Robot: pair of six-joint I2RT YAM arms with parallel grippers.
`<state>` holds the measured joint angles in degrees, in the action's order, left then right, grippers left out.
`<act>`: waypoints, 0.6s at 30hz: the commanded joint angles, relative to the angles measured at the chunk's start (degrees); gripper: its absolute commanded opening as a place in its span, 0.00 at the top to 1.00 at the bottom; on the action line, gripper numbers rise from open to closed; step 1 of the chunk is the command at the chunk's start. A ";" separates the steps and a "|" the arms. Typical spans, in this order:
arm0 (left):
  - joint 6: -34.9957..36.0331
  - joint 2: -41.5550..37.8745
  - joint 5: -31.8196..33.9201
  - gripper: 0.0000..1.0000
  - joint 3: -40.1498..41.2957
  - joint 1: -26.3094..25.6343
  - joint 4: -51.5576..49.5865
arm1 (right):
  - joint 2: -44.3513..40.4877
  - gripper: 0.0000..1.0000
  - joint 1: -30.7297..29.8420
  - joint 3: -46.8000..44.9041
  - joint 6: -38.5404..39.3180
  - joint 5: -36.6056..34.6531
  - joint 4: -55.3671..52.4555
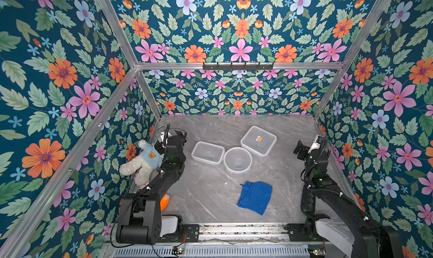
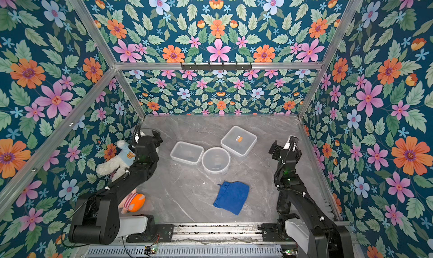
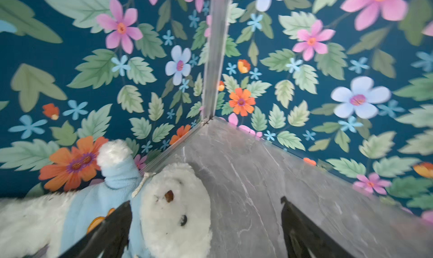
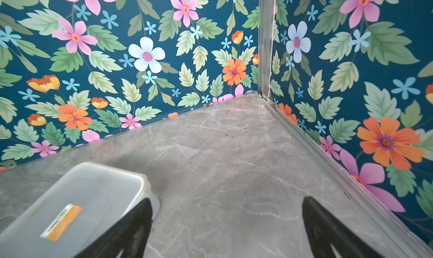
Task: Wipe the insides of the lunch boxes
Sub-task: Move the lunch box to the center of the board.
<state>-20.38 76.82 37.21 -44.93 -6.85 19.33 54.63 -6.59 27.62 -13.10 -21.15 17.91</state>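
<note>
My left gripper (image 3: 205,200) stands with its jaws spread fully and nothing between them. It hangs over the head of a white teddy bear (image 3: 175,210), without touching it as far as I can judge. My right gripper (image 4: 226,199) is likewise wide apart and empty, above bare table (image 1: 210,198). Taking the blue cloth (image 1: 255,197) as reference, the left gripper lies well beyond it and far to its left, and the right gripper beyond it and to its right. I judge both arms to be moving at the sides so the middle is free. The cloth itself lies loosely folded, flat and untouched, nearer the right arm, which suits that arm for the pickup. The three lunch boxes sit clustered just beyond the cloth. The round tub (image 1: 237,160) is nearest it. The rectangular tub (image 1: 207,152) is close against the round one on the left. The square tub (image 1: 258,141) is behind and to the right, with its corner showing beside my right jaw. The first two stand mouth up. The square one, with its orange label uppermost, appears base up or lidded, though I cannot confirm which. An orange toy (image 1: 164,201) lies far to the cloth's left, under my left arm. No wiping has begun, and the first step is to fetch the cloth.
</note>
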 commanded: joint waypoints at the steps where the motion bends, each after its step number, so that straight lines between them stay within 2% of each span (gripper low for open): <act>1: -11.47 3.64 10.96 0.01 -8.04 -0.08 -27.56 | -2.15 0.01 -2.87 3.69 -4.56 -2.19 -17.54; 3: -11.66 5.06 9.28 0.01 -11.52 -0.25 -30.77 | -1.58 0.01 -4.56 7.43 -7.84 -3.37 -24.25; 5: -10.14 5.12 4.69 0.01 -13.35 -0.34 -30.70 | -0.49 0.01 -8.92 9.51 -6.61 -5.78 -26.42; 7: -9.49 4.44 -0.16 0.01 -14.34 -0.35 -30.34 | 1.69 0.01 -12.96 11.97 -5.96 -5.17 -29.85; 8: -8.36 4.12 -4.41 0.01 -14.58 -0.35 -29.66 | 2.83 0.02 -15.05 13.28 -6.16 -3.69 -31.97; 11: -6.43 4.17 -13.96 0.14 -17.28 -1.22 -30.30 | 5.10 0.12 -21.99 15.34 -7.64 0.05 -35.63; 14: -5.57 3.68 -14.38 0.15 -19.39 -6.23 -32.62 | 7.15 0.17 -27.22 16.51 -10.18 4.38 -37.62; 16: -5.66 3.19 -14.94 0.15 -20.24 -10.18 -33.73 | 8.52 0.20 -27.95 16.97 -12.22 11.22 -37.61; 18: -6.50 2.97 -19.16 0.15 -20.34 -12.38 -33.88 | 10.19 0.24 -27.95 17.02 -14.15 17.67 -36.03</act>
<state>-26.59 80.20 23.18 -64.75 -17.56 -12.12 63.53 -34.11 44.23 -22.76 -13.41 -16.95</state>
